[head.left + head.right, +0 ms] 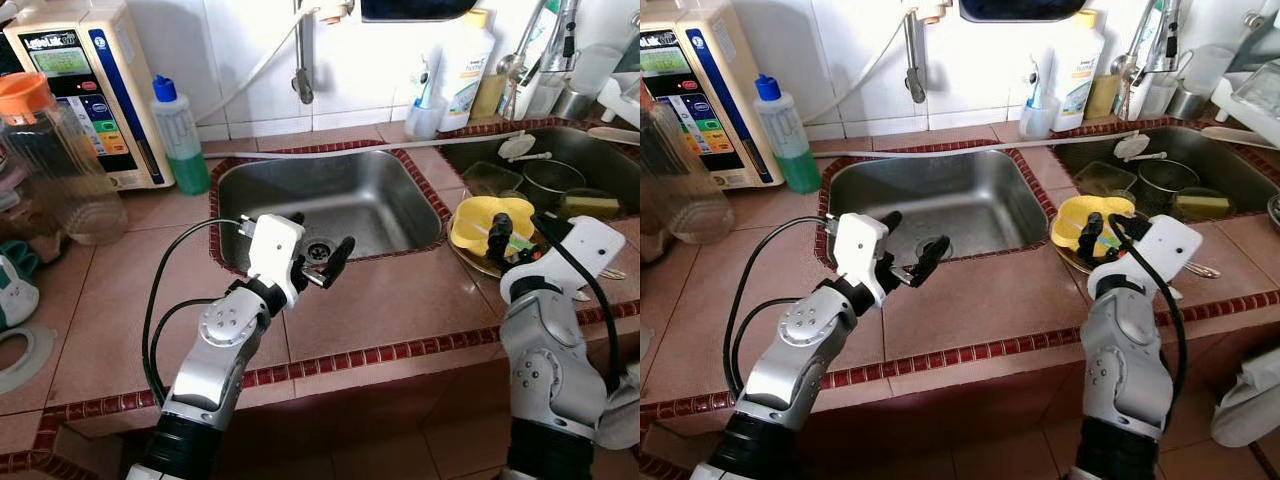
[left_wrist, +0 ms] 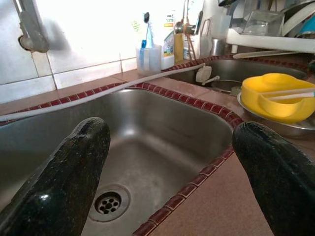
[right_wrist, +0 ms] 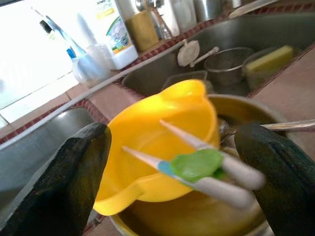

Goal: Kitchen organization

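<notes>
Right gripper (image 3: 172,162): fingers spread wide, grasping nothing. It is poised just short of the yellow bowl (image 3: 162,132), with one finger on each side of the bowl in the right wrist view. Two white chopstick-like utensils (image 3: 216,174) joined by a green clip lie across the bowl's rim, between the fingers and close to them.

Left gripper (image 1: 318,262): fingers also spread, empty. It hangs over the front edge of the empty left sink (image 1: 330,205), near the drain (image 2: 108,202).

The yellow bowl sits in a metal dish (image 1: 475,262) on the tiled counter (image 1: 380,305), between the two sinks. The right sink (image 1: 590,165) holds a metal pot (image 1: 550,182), a clear container and a sponge (image 1: 590,205). A white dish brush (image 1: 520,148) rests at its rim.

Against the back wall stand a cup with toothbrushes (image 1: 425,110), a white bottle (image 1: 468,65), a green bottle with a blue cap (image 1: 180,135) and a water purifier (image 1: 85,85). A clear jar with an orange lid (image 1: 50,160) stands at the far left.

Progress assessment: early. Nothing is held, and the dishes appear unsorted. The likely current step is the approach to the bowl and utensils. Grasping, lifting and placing remain, as does everything in the right sink.
</notes>
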{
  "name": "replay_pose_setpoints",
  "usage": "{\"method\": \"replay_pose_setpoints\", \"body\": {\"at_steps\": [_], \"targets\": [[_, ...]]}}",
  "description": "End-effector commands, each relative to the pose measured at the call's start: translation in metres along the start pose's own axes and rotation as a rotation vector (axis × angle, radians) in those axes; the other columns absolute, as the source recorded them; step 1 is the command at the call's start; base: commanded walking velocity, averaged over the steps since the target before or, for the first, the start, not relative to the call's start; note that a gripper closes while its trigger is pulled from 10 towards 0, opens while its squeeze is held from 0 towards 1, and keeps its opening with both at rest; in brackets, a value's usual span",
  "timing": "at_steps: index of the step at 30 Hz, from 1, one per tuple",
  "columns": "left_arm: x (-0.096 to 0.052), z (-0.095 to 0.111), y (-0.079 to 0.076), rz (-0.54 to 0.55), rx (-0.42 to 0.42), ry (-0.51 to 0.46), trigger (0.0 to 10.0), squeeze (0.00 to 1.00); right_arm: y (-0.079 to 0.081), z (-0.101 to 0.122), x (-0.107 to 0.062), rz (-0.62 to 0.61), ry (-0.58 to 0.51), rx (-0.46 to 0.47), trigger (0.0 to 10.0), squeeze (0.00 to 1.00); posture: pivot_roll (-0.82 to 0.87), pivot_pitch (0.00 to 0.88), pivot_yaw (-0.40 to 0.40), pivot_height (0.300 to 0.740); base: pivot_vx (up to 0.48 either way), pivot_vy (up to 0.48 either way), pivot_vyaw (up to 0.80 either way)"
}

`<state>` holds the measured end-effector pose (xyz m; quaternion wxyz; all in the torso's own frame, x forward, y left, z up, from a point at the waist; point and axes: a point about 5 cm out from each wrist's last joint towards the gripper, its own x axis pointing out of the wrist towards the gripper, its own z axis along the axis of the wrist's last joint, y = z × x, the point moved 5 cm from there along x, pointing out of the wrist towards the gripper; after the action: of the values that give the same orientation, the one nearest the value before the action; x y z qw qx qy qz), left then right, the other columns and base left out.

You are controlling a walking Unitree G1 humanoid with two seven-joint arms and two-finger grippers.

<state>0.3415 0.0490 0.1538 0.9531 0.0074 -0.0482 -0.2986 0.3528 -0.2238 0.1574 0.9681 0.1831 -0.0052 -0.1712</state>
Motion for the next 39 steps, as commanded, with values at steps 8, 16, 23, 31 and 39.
{"method": "replay_pose_setpoints", "body": {"at_steps": [8,16,23,31,39], "targets": [[-0.005,0.001,0.002,-0.006,0.013,0.011,10.0,0.00,0.006,0.004,0.009,0.015,-0.021,0.090,0.0,0.00,0.11,0.055,0.059,0.740,0.000,0.000,0.00],[-0.006,0.001,0.001,-0.005,0.010,0.012,10.0,0.00,0.002,0.006,0.012,0.007,-0.041,0.106,0.0,0.00,0.11,0.043,0.060,0.740,0.000,0.000,0.00],[-0.005,0.002,0.003,-0.003,0.015,0.010,10.0,0.00,-0.004,0.008,0.015,-0.024,-0.057,0.107,0.0,0.00,0.11,0.037,0.063,0.740,0.000,0.000,0.00],[-0.003,0.003,0.002,-0.005,0.015,0.007,10.0,0.00,-0.007,0.013,0.015,-0.037,-0.073,0.101,0.0,0.00,0.11,0.032,0.062,0.740,0.000,0.000,0.00],[-0.003,0.002,0.001,-0.003,0.013,0.006,10.0,0.00,-0.011,0.019,0.017,-0.053,-0.103,0.088,0.0,0.00,0.11,0.029,0.060,0.740,0.000,0.000,0.00]]}}
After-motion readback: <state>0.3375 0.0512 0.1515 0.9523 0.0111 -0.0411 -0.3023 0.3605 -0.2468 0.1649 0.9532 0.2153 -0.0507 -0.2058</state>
